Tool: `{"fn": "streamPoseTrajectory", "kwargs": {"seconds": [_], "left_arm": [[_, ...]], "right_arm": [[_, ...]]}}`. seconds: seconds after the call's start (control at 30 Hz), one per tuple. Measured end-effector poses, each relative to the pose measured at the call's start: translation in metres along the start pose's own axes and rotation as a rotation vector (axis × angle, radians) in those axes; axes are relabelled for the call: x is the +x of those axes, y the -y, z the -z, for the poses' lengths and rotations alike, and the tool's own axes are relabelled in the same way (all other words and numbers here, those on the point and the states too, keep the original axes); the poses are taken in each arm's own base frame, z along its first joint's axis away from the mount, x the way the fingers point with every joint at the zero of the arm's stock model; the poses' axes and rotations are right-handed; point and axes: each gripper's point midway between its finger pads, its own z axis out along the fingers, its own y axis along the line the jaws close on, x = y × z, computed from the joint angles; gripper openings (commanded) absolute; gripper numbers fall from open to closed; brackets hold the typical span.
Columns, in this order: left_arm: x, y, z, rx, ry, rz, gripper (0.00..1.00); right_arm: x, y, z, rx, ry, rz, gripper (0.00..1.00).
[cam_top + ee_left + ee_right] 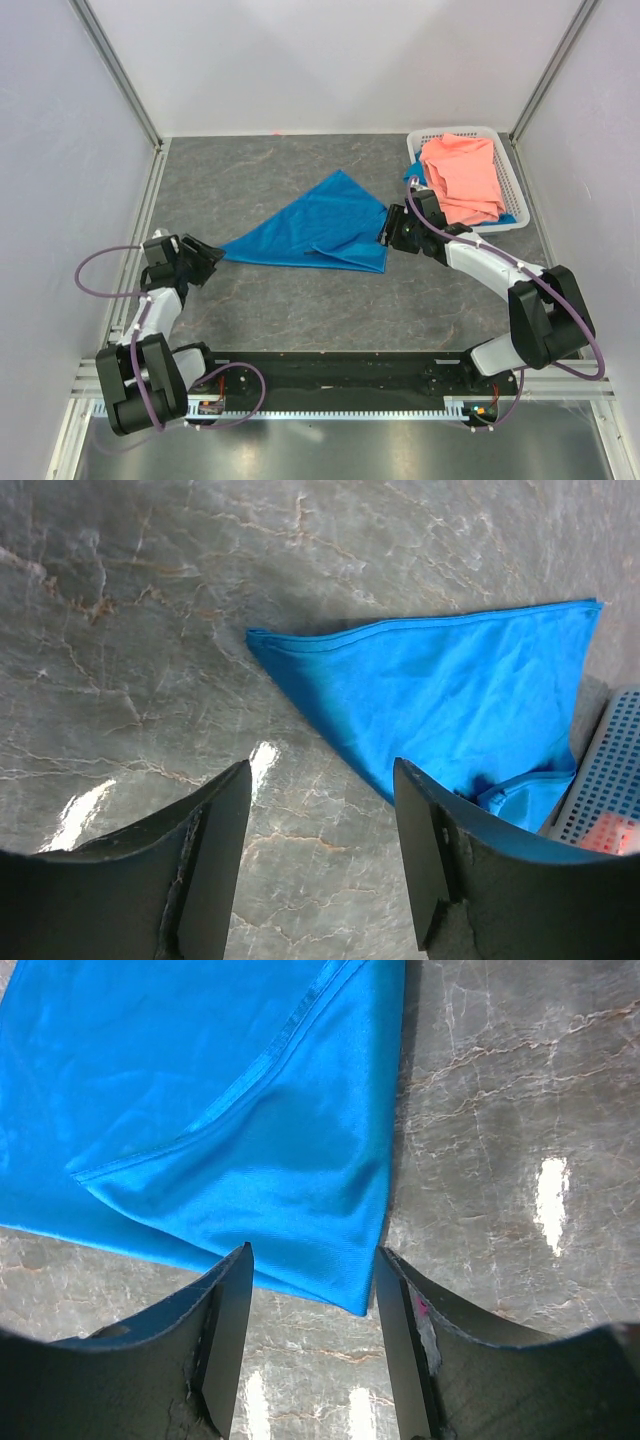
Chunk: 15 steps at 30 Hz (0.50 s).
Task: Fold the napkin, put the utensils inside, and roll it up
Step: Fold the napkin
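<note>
The blue napkin (320, 230) lies on the table folded into a triangle, with a smaller flap turned over near its right edge. My left gripper (212, 255) is open just off the napkin's left tip; in the left wrist view the gripper (322, 770) holds nothing and the napkin (450, 690) lies ahead of it. My right gripper (385, 228) is open at the napkin's right side. In the right wrist view its jaws (312, 1255) stand either side of the napkin's (220, 1110) corner without gripping it. The black utensil is out of view.
A white basket (455, 131) stands at the back right and holds a salmon-pink cloth (462, 178) with a blue scrap (512, 217) under it. The basket's edge also shows in the left wrist view (610, 780). White walls enclose the grey marbled table (280, 170).
</note>
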Motion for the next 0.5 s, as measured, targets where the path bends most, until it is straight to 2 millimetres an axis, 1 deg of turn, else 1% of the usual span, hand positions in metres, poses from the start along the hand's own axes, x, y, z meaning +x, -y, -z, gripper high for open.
{"fn": "streamPoseTrajectory", "kwargs": {"seconds": [0.27, 0.5], "left_arm": [[0.003, -0.009, -0.016, 0.007, 0.014, 0.086, 0.64], [0.001, -0.013, -0.023, 0.008, 0.041, 0.135, 0.63]], "right_arm": [[0.003, -0.004, 0.001, -0.021, -0.017, 0.001, 0.61], [0.0, -0.009, 0.003, -0.04, -0.019, 0.007, 0.61]]}}
